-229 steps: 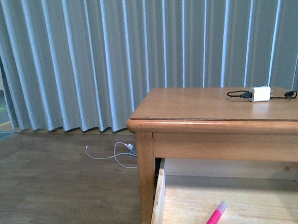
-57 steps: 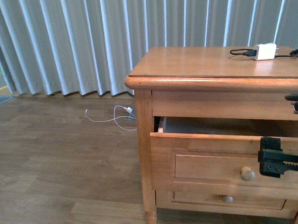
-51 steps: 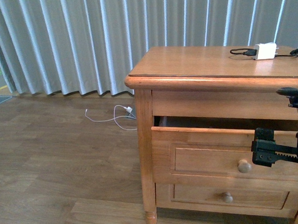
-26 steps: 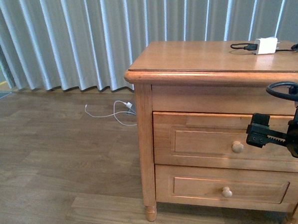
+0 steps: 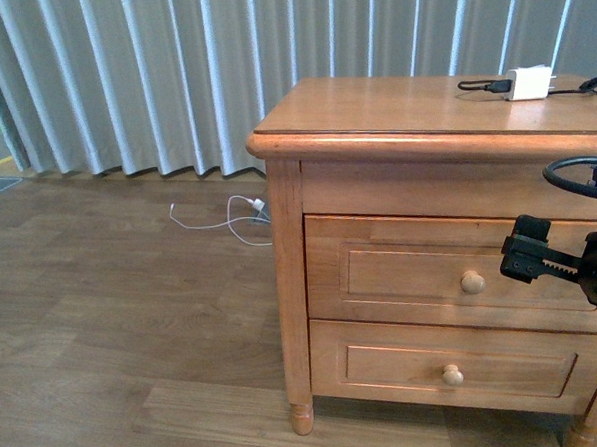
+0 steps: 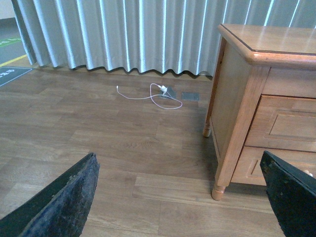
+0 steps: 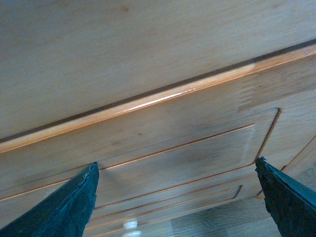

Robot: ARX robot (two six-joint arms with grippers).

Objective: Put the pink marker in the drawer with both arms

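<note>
The upper drawer (image 5: pixel 411 273) of the light-wood nightstand is shut, with its round knob (image 5: pixel 472 282) showing. The pink marker is hidden from every view. My right gripper (image 5: pixel 541 256) is open and empty, just right of the knob and close to the drawer front. In the right wrist view its fingers (image 7: pixel 59 207) spread wide before the drawer's recessed panel (image 7: pixel 173 148). My left gripper (image 6: pixel 177 207) is open and empty, low over the wooden floor to the left of the nightstand (image 6: pixel 237 108). It is not in the front view.
A white charger block (image 5: pixel 529 81) with a black cable lies on the nightstand top. The lower drawer (image 5: pixel 386 364) is shut. A white cable (image 5: pixel 223 222) lies on the floor by the grey curtain (image 5: pixel 170 70). It also shows in the left wrist view (image 6: pixel 153 94).
The upper drawer, open with the pink marker lying in it, has slid fully shut and hides the marker. My right gripper followed the drawer front inward and stays by the knob.
</note>
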